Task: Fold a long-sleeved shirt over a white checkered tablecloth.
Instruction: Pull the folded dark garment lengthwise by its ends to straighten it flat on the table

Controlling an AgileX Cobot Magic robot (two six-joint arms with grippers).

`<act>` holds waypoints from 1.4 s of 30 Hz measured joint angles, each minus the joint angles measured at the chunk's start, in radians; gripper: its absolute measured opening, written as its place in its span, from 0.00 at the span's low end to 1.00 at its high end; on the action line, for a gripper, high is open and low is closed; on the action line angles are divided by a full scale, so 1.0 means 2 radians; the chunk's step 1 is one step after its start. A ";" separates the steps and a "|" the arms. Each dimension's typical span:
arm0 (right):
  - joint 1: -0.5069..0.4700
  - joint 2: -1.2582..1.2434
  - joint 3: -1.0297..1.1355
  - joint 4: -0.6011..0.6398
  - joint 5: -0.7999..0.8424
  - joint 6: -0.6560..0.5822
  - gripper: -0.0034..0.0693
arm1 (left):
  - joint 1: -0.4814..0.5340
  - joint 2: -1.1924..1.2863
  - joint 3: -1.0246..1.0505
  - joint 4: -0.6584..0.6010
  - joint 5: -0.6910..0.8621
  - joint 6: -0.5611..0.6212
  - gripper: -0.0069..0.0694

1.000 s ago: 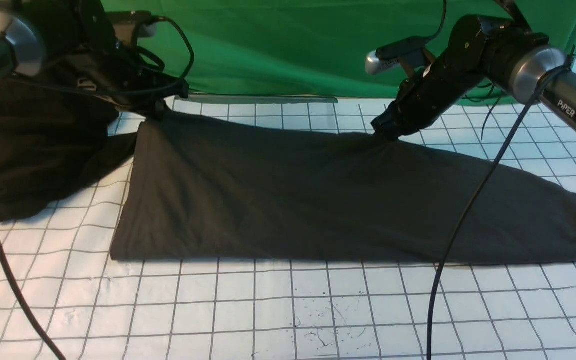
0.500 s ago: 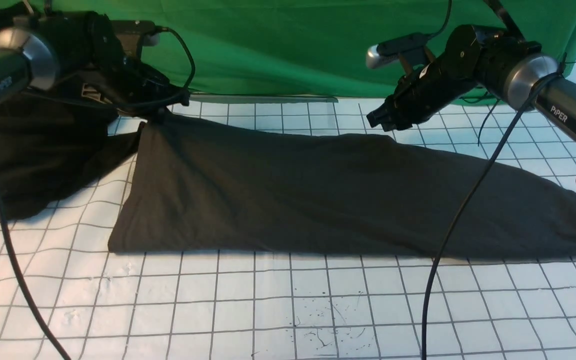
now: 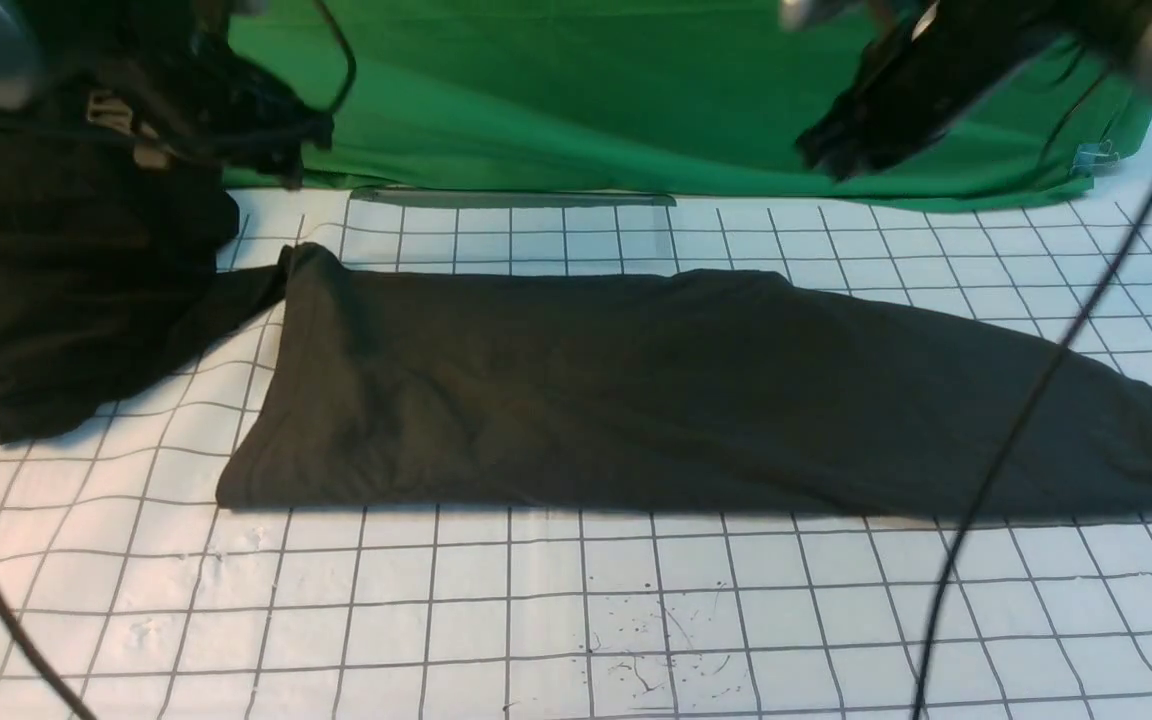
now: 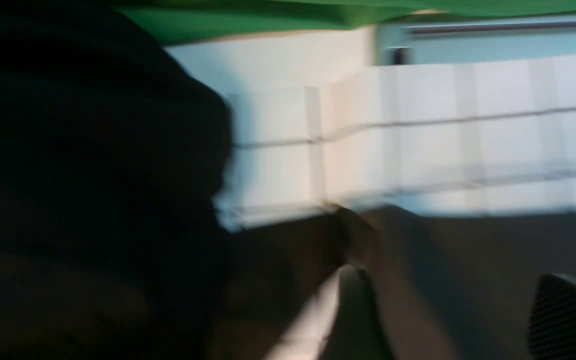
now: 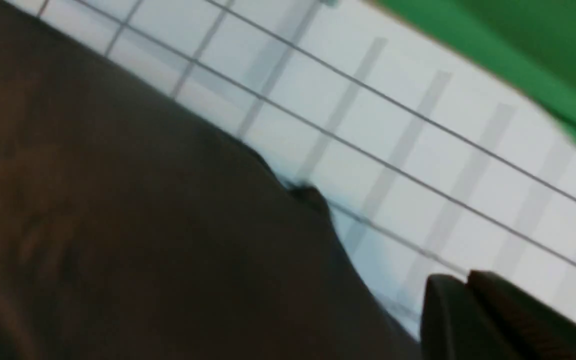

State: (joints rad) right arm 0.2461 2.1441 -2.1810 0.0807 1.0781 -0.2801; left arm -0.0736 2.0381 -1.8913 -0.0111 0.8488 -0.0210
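Nearest, bare tablecloth (image 3: 576, 620), flecked with a few dark specks (image 3: 656, 655) and crossed on the right by a thin black cable (image 3: 946, 610) running up over the cloth. Farther in, shirt (image 3: 656, 390) lying flat on the tablecloth, folded into a long band from left to right: near edge straight, right end rounded and almost at the picture's edge, far left corner humped up a little. At far left, a heaped black garment (image 3: 66, 290), meeting the shirt's left end by a dark flap. Above that heap, left gripper (image 3: 286, 150), hanging clear of the shirt; seen from the left wrist, fingers (image 4: 355, 305) spread wide with nothing between them and the shirt blurred beneath. Over the far right, right gripper (image 3: 831, 155), well above the shirt; seen from the right wrist, fingers (image 5: 493, 300) pressed together, holding nothing, over the shirt's edge and the tablecloth. Both wrist views smeared. Farthest back, green fabric (image 3: 556, 90) along the rear edge.
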 joint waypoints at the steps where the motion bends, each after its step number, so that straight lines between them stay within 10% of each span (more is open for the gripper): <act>1: -0.002 -0.011 0.000 -0.007 0.020 0.001 0.06 | 0.000 -0.009 0.001 -0.019 0.017 0.017 0.55; 6: -0.041 -0.065 0.051 -0.022 0.061 0.027 0.06 | -0.014 -0.047 0.046 -0.106 0.094 0.090 0.14; 13: -0.122 -0.117 0.202 -0.026 0.062 0.066 0.10 | -0.039 -0.084 0.213 -0.105 0.047 0.098 0.08; 21: -0.210 -0.076 0.270 -0.007 0.032 0.090 0.81 | -0.048 -0.077 0.345 -0.052 -0.043 0.082 0.08; 26: -0.213 -0.041 0.270 0.001 0.029 0.090 0.98 | -0.049 -0.078 0.349 -0.025 -0.049 0.046 0.08; 37: -0.213 0.013 0.270 0.011 0.021 0.085 0.86 | -0.051 -0.083 0.351 -0.014 -0.045 0.025 0.08; 42: -0.213 0.013 0.270 0.016 0.010 0.063 0.54 | -0.051 -0.096 0.352 -0.028 -0.037 0.029 0.08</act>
State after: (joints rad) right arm -0.1789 2.1696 -1.6402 0.1130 1.0987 -0.1548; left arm -0.1756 1.8467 -1.1877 -0.0666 0.7753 0.0367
